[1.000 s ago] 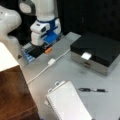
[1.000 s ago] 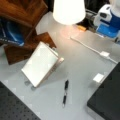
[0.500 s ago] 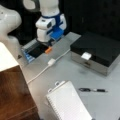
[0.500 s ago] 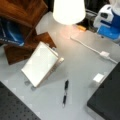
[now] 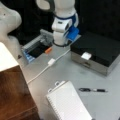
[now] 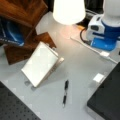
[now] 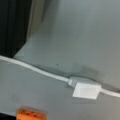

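End effector [image 5: 60, 43] hangs high over the white cable [image 5: 47, 66], fingers hidden.

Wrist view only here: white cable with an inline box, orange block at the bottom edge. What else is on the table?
Observer: A black pen lies on the table, toward a front view's bottom right.
Operator: Anything next to it?
Observer: A white spiral notebook lies to the pen's left in that view, not touching it.
Operator: Where is the gripper?
Observer: The gripper hangs at the table's far side, between a grey tray and a black box.
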Controlling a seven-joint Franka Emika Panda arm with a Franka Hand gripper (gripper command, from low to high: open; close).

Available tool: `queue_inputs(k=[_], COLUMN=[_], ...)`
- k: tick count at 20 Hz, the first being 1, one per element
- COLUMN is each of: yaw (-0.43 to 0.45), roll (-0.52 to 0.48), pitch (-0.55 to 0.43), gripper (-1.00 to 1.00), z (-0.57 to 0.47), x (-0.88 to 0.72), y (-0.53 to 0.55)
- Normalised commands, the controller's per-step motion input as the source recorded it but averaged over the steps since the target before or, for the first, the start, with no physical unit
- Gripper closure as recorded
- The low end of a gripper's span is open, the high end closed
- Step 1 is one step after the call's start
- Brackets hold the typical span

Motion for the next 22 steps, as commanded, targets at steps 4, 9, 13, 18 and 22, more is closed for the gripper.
queue_inputs(k=[4,9,13,18,22], yaw=[-0.114,-0.160,-0.137,-0.042,-0.109], roll=[0.330,0.375,0.486,0.455,0.452], pitch=[0.308,0.227,0.141,0.010,-0.076], gripper=[-1.00,-1.00,-1.00,-1.00,-1.00], z=[0.20,0.12,-0.07,-0.25,-0.25], x=[0.28,0.15,0.19,0.14,0.08], y=[-0.09,-0.10,-0.19,-0.29,-0.19])
